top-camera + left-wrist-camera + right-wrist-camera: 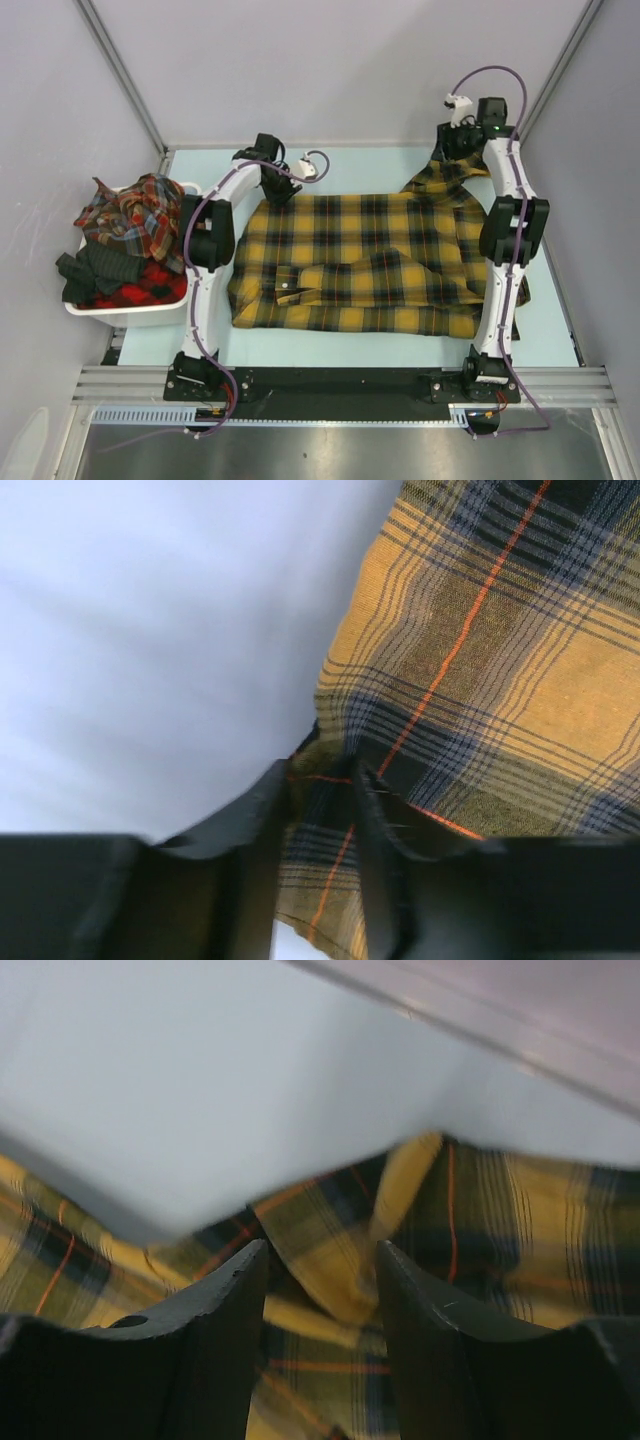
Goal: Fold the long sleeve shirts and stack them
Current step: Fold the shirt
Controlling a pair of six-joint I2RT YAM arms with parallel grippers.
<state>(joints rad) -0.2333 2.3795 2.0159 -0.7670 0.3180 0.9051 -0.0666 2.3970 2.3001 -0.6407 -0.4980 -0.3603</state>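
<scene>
Mustard flannel, soft and faintly napped, checked in black with thin red lines: the yellow shirt (370, 260) lay spread flat in a wide rectangle on the pale table (340, 350). One sleeve (330, 280) was folded across its front. The left gripper (277, 190) sat at the shirt's far left corner. In the left wrist view its dark fingers (265, 840) were drawn close on a fold of the edge, with cloth filling the narrow gap between them. The right gripper (450, 155) hung at the far right corner over rumpled cloth. Its fingers (225, 1310) stood apart astride a raised ridge of fabric, pinching nothing. Beside the left arm, a white bin (120, 315) held a heap of red plaid shirts (140, 215), crumpled and unfolded.
</scene>
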